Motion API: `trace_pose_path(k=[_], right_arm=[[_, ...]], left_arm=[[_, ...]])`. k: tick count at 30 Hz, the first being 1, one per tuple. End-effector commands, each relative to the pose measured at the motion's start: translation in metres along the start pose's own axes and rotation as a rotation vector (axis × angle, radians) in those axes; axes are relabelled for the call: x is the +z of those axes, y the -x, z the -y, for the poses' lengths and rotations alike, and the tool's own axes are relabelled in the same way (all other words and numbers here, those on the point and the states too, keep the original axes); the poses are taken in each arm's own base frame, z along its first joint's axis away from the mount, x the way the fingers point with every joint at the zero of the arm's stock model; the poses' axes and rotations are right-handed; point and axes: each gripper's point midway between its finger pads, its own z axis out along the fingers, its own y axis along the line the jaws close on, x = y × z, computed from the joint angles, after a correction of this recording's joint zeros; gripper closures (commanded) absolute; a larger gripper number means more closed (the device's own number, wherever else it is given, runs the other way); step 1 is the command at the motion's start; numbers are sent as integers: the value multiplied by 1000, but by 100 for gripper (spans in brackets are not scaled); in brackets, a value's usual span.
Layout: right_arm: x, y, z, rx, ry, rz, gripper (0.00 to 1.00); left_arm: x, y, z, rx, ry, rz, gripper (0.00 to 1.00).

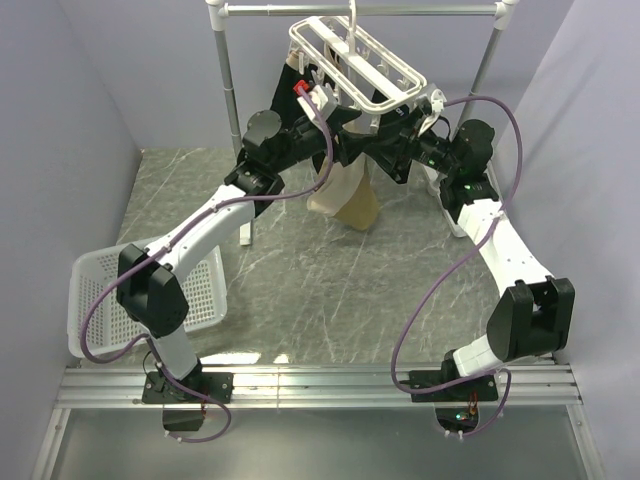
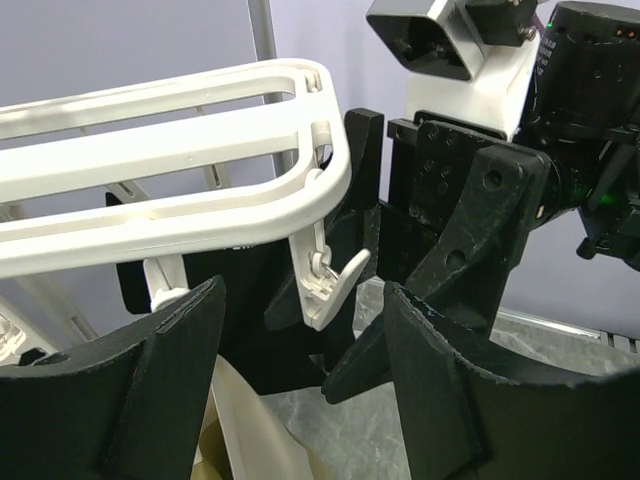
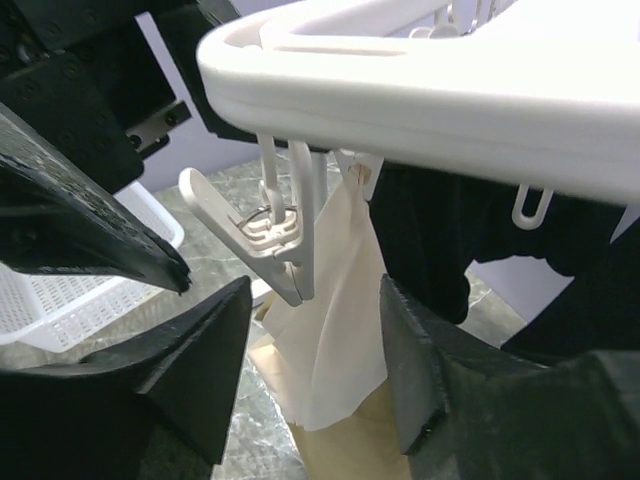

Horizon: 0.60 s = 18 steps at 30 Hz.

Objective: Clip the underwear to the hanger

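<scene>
At about 8 o'clock on the table point(image 1: 300, 290) sat a white basket point(image 1: 95, 290). Farther in, toward 12 o'clock, both arms met under the hanger point(image 2: 180, 215). The left gripper point(image 2: 305, 300) stood open and empty, with a clip point(image 2: 328, 290) dangling between its fingers. The right gripper point(image 3: 315, 300), also spread, flanked the underwear point(image 1: 345, 200), which hung below the hanger's near edge. One corner looked fastened, though the exact attachment was hidden. Another clip seemingly had yet to be pressed onto the waistband. Beyond stood the pole rack point(image 1: 360, 10).
</scene>
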Motion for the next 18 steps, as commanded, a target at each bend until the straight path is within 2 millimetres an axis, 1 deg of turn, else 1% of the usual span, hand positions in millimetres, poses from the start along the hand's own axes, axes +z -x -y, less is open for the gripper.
trace_pose_path(k=[1, 3, 10, 14, 15, 16, 17, 18], right_arm=[[5, 37, -7, -99, 35, 80, 40], [6, 40, -8, -104, 37, 87, 43], [5, 48, -11, -114, 44, 107, 49], [5, 51, -14, -124, 55, 109, 54], [5, 50, -14, -126, 56, 106, 57], [5, 51, -15, -129, 62, 106, 58], [5, 51, -16, -131, 65, 104, 60], [4, 51, -17, -132, 73, 100, 64]], left_arm=[[4, 33, 1, 57, -35, 75, 31], [4, 34, 1, 49, -38, 80, 31], [8, 37, 2, 47, -63, 109, 30], [12, 35, 2, 37, -76, 113, 31], [13, 37, 2, 37, -80, 118, 31], [15, 33, 2, 34, -86, 114, 31], [15, 34, 2, 28, -91, 116, 31], [15, 35, 2, 26, -95, 120, 31]])
